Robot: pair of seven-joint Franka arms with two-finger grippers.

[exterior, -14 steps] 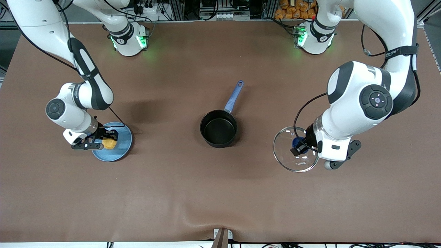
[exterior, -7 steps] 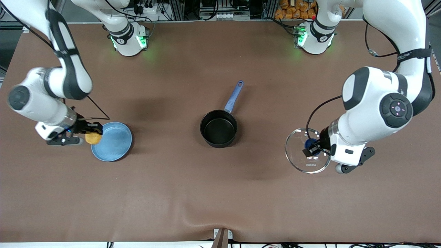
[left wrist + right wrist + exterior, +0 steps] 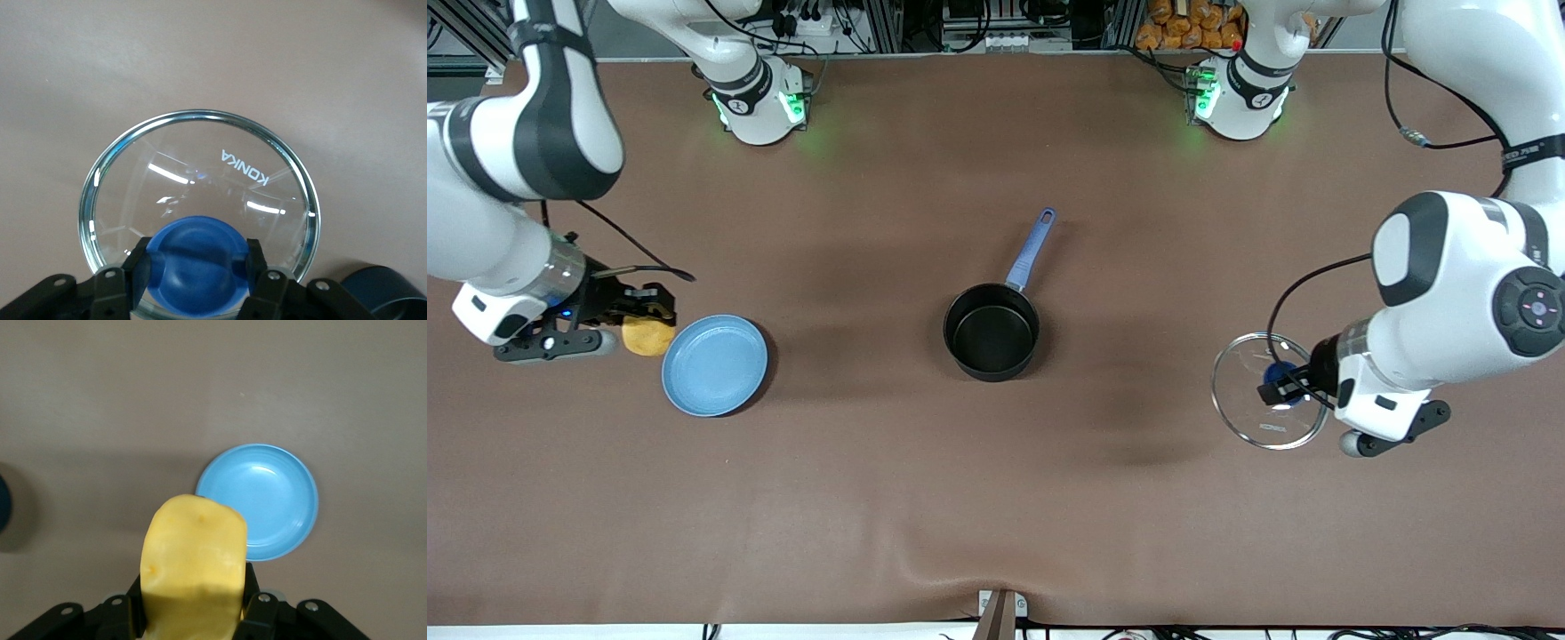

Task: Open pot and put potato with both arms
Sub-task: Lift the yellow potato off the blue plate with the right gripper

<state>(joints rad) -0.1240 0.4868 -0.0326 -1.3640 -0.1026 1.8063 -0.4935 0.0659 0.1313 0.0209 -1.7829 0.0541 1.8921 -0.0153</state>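
Your left gripper (image 3: pixel 1288 384) clamps the lid (image 3: pixel 1269 404) clear of the pot (image 3: pixel 991 332) so your right gripper (image 3: pixel 637 313), gripping the potato (image 3: pixel 647 337), can reach it.

potato (image 3: pixel 647 336) lifted off plate (image 3: pixel 715 365), lid (image 3: pixel 1270 403) carried outward

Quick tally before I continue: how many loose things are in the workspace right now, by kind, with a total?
Pot: 1, uncovered on the table
Glass lid: 1, in the left gripper
Potato: 1, in the right gripper
Blue plate: 1
Total: 4
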